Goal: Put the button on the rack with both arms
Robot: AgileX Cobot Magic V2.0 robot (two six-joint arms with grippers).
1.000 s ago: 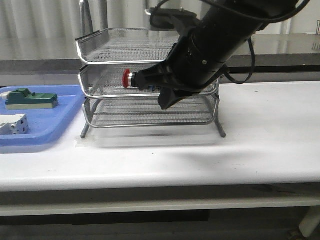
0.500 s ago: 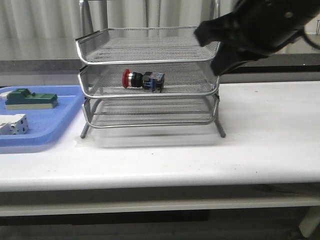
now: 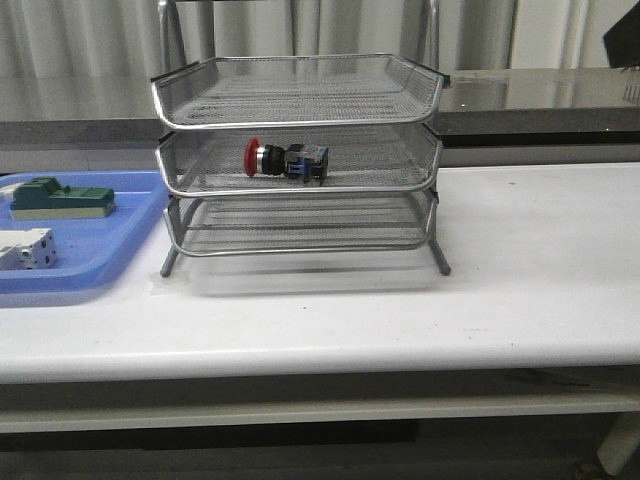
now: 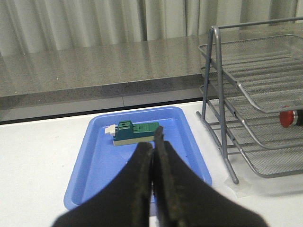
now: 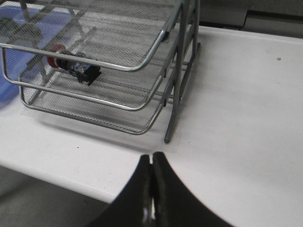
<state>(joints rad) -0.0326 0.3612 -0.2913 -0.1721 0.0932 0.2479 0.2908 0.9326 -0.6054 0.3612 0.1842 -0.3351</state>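
A white tabletop (image 3: 520, 290) runs in front of a grey stone-look counter and pale vertical curtains. On it stands the silver wire-mesh three-tier rack (image 3: 297, 160) with chrome rims and thin metal legs. The small push-button (image 3: 285, 159) with a red mushroom head, black cylindrical body and blue rear block lies on its side in the middle tier, head pointing toward the robot's left, resting on the mesh and free of any gripper. Just beside the rack on the left sits a flat blue plastic tray (image 3: 95, 255) holding a green block (image 3: 60, 198) and, nearer the front edge, a white boxy component (image 3: 27, 248).

The dark left gripper (image 4: 153, 142) hangs above the near part of the blue tray, its two fingers pressed together with nothing between them. The dark right gripper (image 5: 151, 163) hovers over the bare tabletop off the rack's right front leg, its fingers likewise closed together and empty.
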